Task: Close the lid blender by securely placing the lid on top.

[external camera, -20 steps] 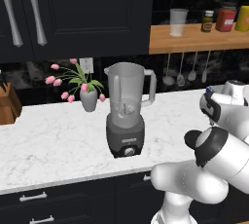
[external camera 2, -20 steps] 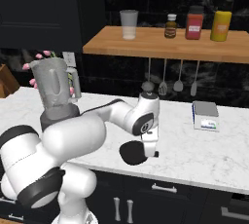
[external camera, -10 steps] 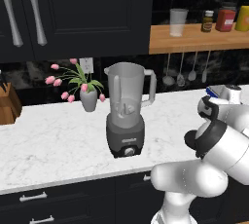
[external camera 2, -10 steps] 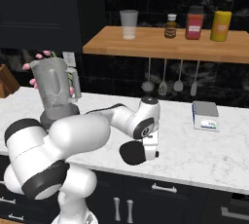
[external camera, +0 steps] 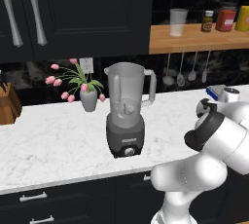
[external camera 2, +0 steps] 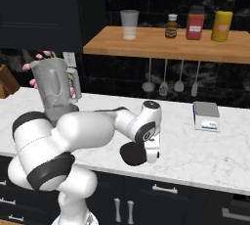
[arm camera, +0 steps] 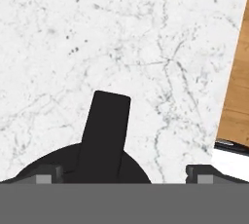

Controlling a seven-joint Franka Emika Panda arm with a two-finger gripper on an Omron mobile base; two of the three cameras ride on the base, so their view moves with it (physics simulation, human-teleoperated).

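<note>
The blender (external camera: 127, 116) stands on the white marble counter (external camera: 53, 140), its translucent grey jar open at the top; in the right base view the blender (external camera 2: 56, 89) is at the far left. The black lid (external camera 2: 132, 154) lies flat on the counter near the front edge, well to the right of the blender. Seen from the hand, the lid (arm camera: 104, 135) with its raised tab lies right below my gripper (arm camera: 124, 173). The gripper is open, its left fingertip (arm camera: 48, 173) over the lid's edge and its other tip beyond the lid. Nothing is held.
A small white box (external camera 2: 206, 116) sits on the counter to the right of the lid. A grey vase of pink flowers (external camera: 88, 99) and a knife block (external camera: 7, 108) stand left of the blender. A wooden shelf (external camera 2: 161, 43) with a clear cup and jars hangs above, utensils beneath it.
The wrist and hand have come down lower over the lid. The lid, the blender and the base have not moved, and the gripper stays open.
</note>
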